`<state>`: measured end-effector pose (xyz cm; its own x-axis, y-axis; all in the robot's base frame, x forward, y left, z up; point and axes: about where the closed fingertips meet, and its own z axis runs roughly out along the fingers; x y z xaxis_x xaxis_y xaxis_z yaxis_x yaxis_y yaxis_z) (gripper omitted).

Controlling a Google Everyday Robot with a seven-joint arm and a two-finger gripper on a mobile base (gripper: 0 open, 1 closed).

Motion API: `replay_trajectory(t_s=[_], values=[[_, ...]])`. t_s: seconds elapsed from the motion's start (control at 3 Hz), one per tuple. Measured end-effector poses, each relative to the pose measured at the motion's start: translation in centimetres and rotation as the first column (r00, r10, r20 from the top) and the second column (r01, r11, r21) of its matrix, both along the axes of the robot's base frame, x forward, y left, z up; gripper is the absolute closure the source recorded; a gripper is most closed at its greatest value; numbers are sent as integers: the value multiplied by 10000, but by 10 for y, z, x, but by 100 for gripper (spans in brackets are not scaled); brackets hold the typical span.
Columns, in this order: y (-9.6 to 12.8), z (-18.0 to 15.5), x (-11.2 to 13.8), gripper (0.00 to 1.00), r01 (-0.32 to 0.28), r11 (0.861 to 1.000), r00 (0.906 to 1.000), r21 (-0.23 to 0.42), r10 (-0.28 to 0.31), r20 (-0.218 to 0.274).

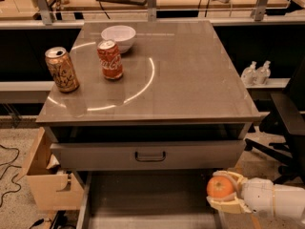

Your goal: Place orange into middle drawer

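My gripper (224, 191) is low at the right, its pale fingers shut around the orange (220, 187). It holds the fruit over the right side wall of the open middle drawer (147, 199), whose flat grey floor shows between two pale walls below a closed drawer front with a dark handle (150, 155). The white arm runs off to the right edge.
On the grey tabletop (190, 75) stand a red cola can (110, 59), a tan can (62, 69) and a white bowl (118, 35). A cardboard box (45, 180) sits at the lower left. A black chair (286, 123) stands at the right.
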<state>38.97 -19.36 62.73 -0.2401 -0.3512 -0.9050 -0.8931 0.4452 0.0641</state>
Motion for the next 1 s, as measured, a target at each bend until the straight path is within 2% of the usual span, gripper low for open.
replay_trajectory(t_s=[0.33,0.67,1.0], values=[[0,0,0,100,-4,10000,10000,2,4,-1],[25,-26,8,100,-287,9993,9995,220,290,-125],[67,-71,15,100,-867,9955,9961,386,873,-128]])
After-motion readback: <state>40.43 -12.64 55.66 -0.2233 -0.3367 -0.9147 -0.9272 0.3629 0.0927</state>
